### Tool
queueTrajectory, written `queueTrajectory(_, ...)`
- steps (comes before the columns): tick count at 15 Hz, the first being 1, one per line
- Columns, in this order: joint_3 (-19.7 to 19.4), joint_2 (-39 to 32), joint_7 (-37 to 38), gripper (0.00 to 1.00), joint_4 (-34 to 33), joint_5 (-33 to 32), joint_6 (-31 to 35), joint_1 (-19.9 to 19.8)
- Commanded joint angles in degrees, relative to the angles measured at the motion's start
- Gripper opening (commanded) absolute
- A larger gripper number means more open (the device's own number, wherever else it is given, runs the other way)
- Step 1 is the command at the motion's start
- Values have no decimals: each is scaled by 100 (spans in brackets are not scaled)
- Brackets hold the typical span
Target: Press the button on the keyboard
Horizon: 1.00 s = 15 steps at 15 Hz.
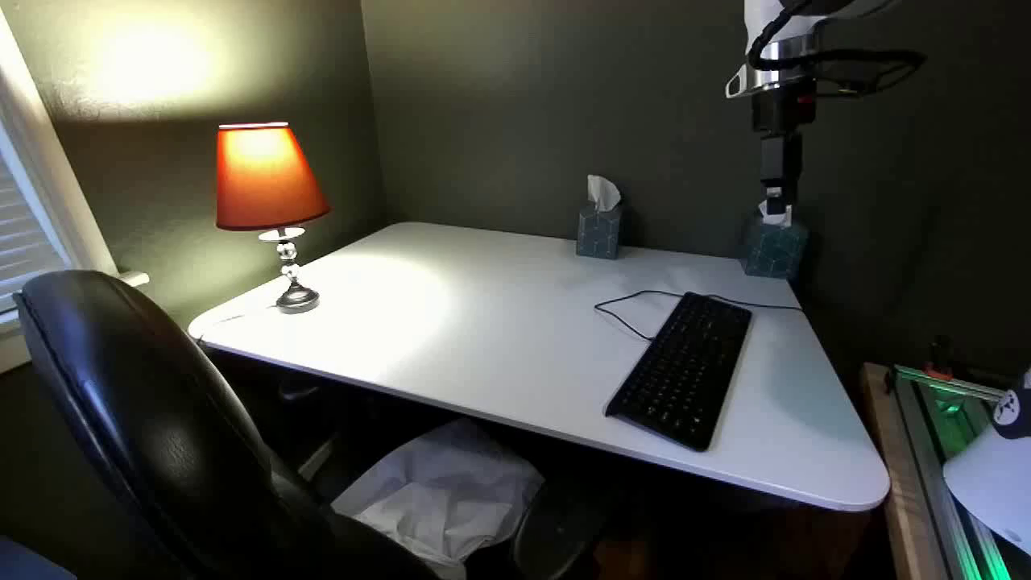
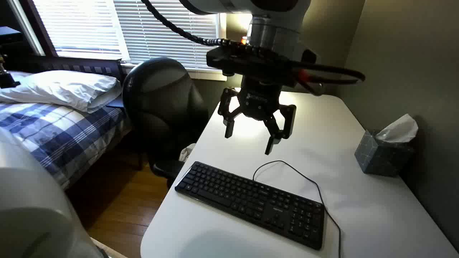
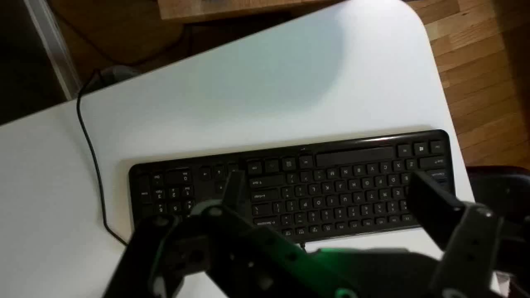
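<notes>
Black keyboard [image 2: 249, 200] lies flat on the white desk [image 1: 499, 322]. Long, thin body; rows of small dark keys with pale legends, long space bar [image 3: 355, 156], number pad [image 2: 304, 223] at one end. Glossy strip along the space-bar side catches light in the wrist view. Thin black cable [image 2: 317, 184] leaves the opposite long side, bends past the number-pad end and crosses the desk edge.

Gripper [image 2: 248, 144] points down above the desk, fingers spread wide, tips well apart from the keys. In the wrist view the fingers hide part of the number pad and some keys at the other end.

Edges: the end away from the number pad sits just beside the desk edge nearest the chair [image 1: 153, 403]. A broad strip of desk separates the space-bar side from the edge by a wooden ledge [image 1: 908, 515]. Widest open stretch runs from the cable side to the lamp [image 1: 270, 181]. A tissue box [image 1: 598, 234] and a second box [image 1: 775, 250] stand near the wall [image 1: 483, 121].
</notes>
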<state>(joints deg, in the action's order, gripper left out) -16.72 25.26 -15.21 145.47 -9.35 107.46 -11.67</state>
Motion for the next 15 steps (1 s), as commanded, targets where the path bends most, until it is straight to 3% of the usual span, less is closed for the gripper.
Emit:
queueTrajectory(1, 43, -7, -17, 100, -9, 19, -11, -45)
queueTrajectory(8, 310, -614, 54, 100, -61, 21, -68, 179)
queueTrajectory(15, 607, -1794, -46, 100, -260, 162, -59, 436)
